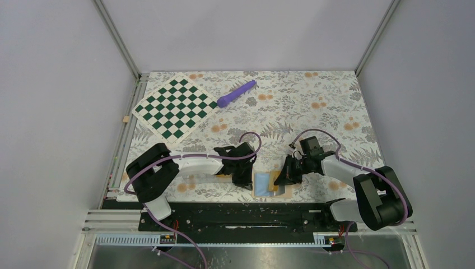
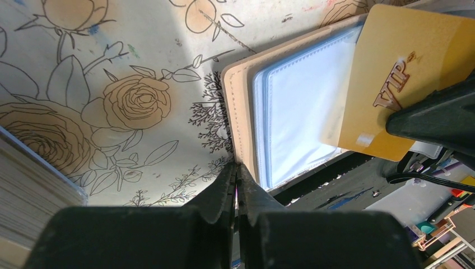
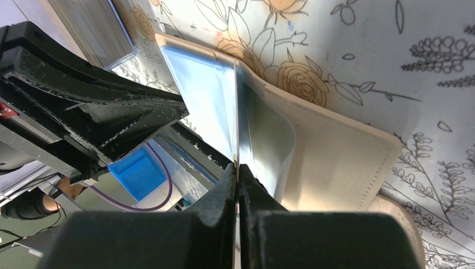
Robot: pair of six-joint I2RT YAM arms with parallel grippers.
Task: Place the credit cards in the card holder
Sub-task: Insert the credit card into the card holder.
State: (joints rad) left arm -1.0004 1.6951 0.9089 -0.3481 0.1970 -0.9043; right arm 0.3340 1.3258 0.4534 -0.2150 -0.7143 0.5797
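The left wrist view shows 1 gold credit card face-on, over the open card holder at upper right. The right gripper pinches it, edge-on in its own view. The left gripper is closed, its tips at the holder's tan edge; whether it has hold of the edge is unclear.

- Floral-print surface.
- Green-and-white checkerboard lies flat at the far left.
- Purple stick lies just beside it.
- Open card holder lies at the near edge.
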